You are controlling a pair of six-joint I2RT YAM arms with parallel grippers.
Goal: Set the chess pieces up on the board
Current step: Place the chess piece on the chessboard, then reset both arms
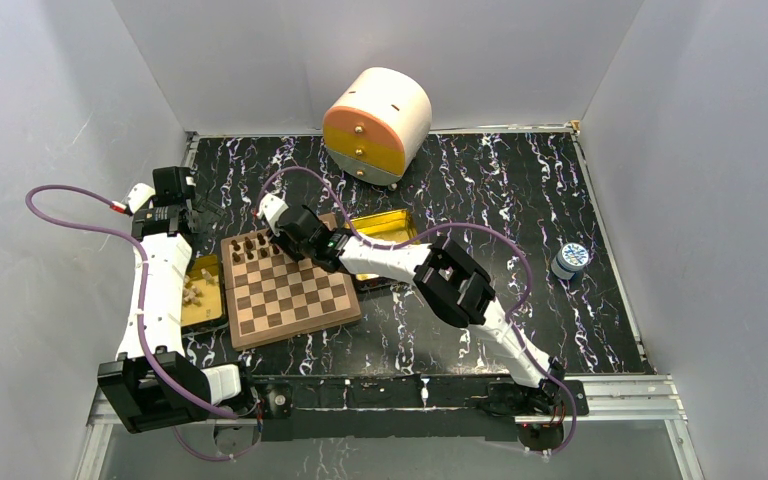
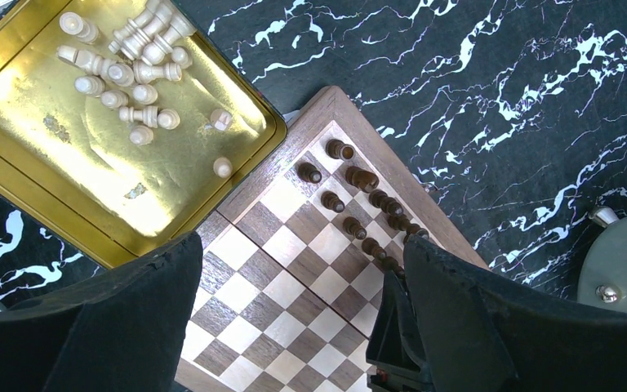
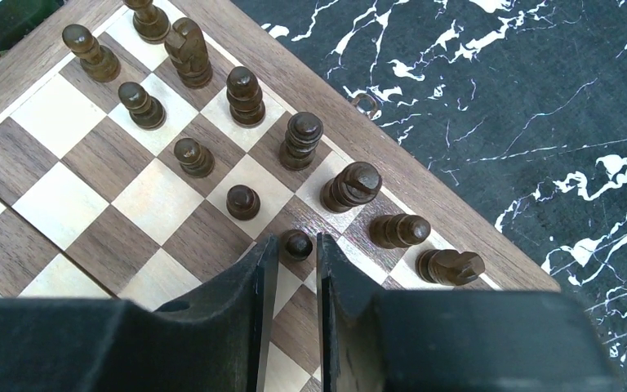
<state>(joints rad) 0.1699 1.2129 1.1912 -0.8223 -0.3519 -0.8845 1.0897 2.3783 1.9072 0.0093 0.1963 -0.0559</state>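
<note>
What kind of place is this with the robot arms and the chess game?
Probably a robot test booth, not a home: plain grey walls box in a black marbled table, two robot arms are bolted at its near edge, and purple cables trail from them.

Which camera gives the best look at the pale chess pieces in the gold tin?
Left wrist: the pale pieces lie heaped in the gold tin, their shapes distinct. Top external shows only tiny specks; right wrist misses them.
</note>
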